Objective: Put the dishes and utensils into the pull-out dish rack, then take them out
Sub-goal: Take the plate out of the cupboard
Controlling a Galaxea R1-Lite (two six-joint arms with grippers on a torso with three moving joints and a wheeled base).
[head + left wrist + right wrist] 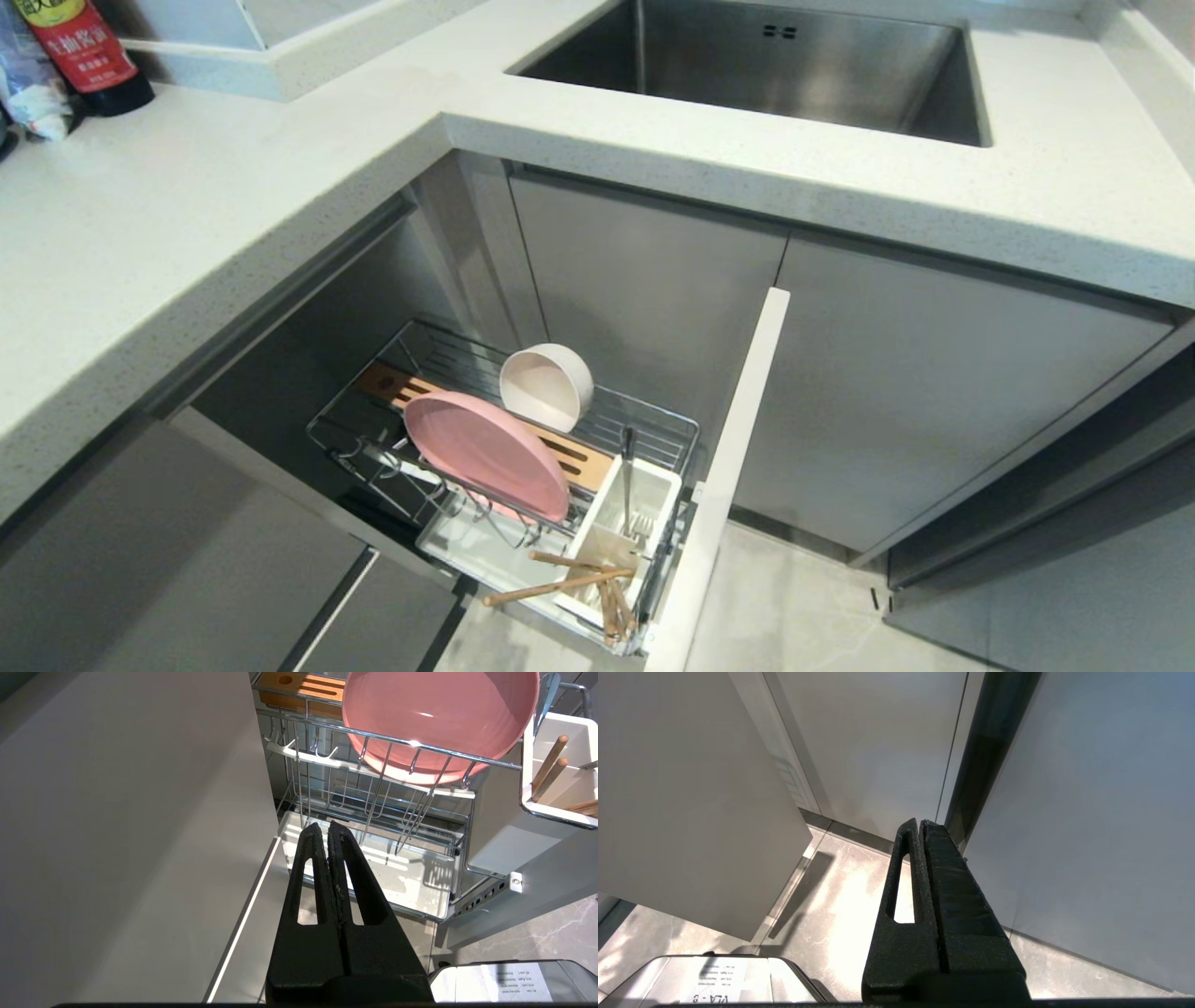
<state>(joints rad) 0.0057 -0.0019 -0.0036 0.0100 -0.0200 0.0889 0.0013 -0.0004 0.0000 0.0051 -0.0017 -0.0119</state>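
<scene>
The pull-out dish rack [653, 425] stands drawn out from under the white countertop [233, 215], its chrome wires gleaming over a white plastic tray [411, 877]. A large pink plate [485, 455] stands on edge in the wire slots, leaning a little, and a small cream bowl [546, 386] sits tipped on its side just behind it, next to the slotted wooden strip [569, 453]. In the white utensil caddy [644, 513] at the front end, light wooden chopsticks [560, 585] stick out at loose angles, and a slim silver fork [627, 476] stands upright.

The left gripper [325, 828] is clenched, fingers pressed together with nothing between them. It hangs low beside the rack; the tray lies just beyond its tips, the plate above and farther on, the caddy off to one side. A grey cabinet panel [117, 835] runs close along its other side.

The right gripper [920, 826] is likewise pressed shut and empty, parked over the pale stone floor [840, 905] in front of grey cabinet doors [1087, 812].

A steel sink [766, 65] is set in the counter above, and a dark sauce bottle [84, 51] stands in the far corner.
</scene>
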